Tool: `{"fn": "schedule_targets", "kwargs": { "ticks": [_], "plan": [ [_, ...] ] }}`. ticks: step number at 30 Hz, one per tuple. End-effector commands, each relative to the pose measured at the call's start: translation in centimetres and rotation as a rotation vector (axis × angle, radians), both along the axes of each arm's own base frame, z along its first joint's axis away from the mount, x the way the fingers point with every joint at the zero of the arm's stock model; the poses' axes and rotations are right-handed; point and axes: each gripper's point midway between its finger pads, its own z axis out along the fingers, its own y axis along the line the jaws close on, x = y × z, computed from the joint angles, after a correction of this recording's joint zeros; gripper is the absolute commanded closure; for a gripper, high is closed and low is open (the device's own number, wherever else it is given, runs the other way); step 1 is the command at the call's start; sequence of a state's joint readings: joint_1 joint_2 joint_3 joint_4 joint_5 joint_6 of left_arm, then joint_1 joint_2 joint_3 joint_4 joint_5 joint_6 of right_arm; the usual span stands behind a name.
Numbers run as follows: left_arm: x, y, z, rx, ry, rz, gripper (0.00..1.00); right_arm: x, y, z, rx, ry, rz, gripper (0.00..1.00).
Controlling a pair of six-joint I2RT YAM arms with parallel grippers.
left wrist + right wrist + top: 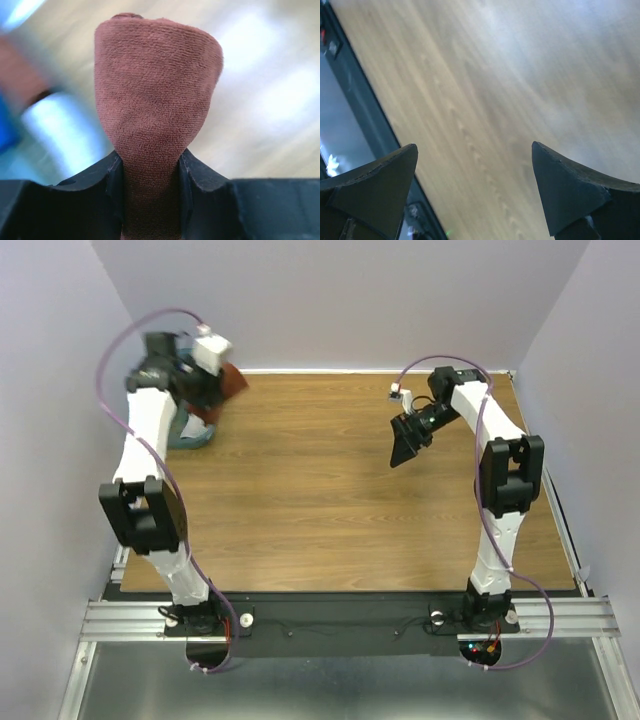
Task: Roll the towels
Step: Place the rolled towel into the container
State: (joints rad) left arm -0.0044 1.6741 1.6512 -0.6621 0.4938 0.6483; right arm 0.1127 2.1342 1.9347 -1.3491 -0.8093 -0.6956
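A rust-brown towel point(155, 95) is bunched into a thick wad, and my left gripper point(151, 162) is shut on its lower end. In the top view the same towel point(233, 382) sticks out of the left gripper point(205, 398) at the far left of the table, beside the tub. Other cloth shows in the tub. My right gripper point(405, 447) hangs above the right half of the table. Its fingers point(375, 185) stand wide apart with only bare wood between them, so the right gripper point(475, 157) is open and empty.
A translucent blue tub point(190, 434) stands at the far left under the left wrist and shows as a blue blur point(6, 125) in the left wrist view. The wooden table point(320, 490) is walled at the back and sides. A black rail point(355, 100) edges it.
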Motion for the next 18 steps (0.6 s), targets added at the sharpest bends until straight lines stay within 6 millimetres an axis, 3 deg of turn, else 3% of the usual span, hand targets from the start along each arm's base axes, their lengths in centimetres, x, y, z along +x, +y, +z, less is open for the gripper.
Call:
{"fn": "schedule_targets", "kwargs": {
  "ticks": [1, 2, 3, 4, 5, 6, 7, 8, 12, 15, 18],
  "plan": [
    [4.5, 8.3, 4.7, -0.093, -0.030, 0.264, 1.00, -1.6, 0.6, 1.0, 0.016, 0.000, 0.018, 0.00],
    [5.2, 11.4, 5.0, -0.083, -0.036, 0.339, 1.00, -1.8, 0.6, 1.1, 0.018, -0.002, 0.018, 0.00],
    [7.1, 13.0, 5.5, -0.078, -0.064, 0.369, 1.00, -2.1, 0.5, 0.8, 0.015, 0.009, 0.016, 0.00],
    [7.8, 14.9, 5.4, -0.053, -0.065, 0.442, 1.00, -2.2, 0.5, 0.8, 0.013, 0.011, 0.014, 0.00],
    [8.8, 16.3, 3.9, -0.034, -0.043, 0.481, 1.00, -2.3, 0.5, 0.7, 0.012, 0.012, 0.013, 0.00],
    [9.4, 17.6, 4.6, -0.014, -0.072, 0.515, 1.00, -2.5, 0.4, 0.4, 0.009, 0.020, 0.013, 0.00],
    [9.9, 18.9, 3.1, 0.033, -0.057, 0.545, 1.00, -2.5, 0.4, 0.3, 0.012, 0.020, 0.011, 0.00],
    [10.2, 19.6, 3.0, 0.052, -0.068, 0.563, 1.00, -2.7, 0.4, 0.3, 0.012, 0.022, 0.011, 0.00],
    [10.9, 22.3, -1.7, 0.070, -0.038, 0.620, 1.00, -3.1, 0.5, -0.7, 0.013, 0.040, 0.004, 0.00],
    [11.2, 23.1, -4.8, 0.080, 0.020, 0.640, 1.00, -3.4, 0.3, -1.2, 0.007, 0.049, 0.008, 0.00],
    [11.0, 23.7, -6.7, 0.079, 0.061, 0.673, 1.00, -4.0, 0.1, -1.9, -0.003, 0.056, 0.016, 0.00]
  ]
}}
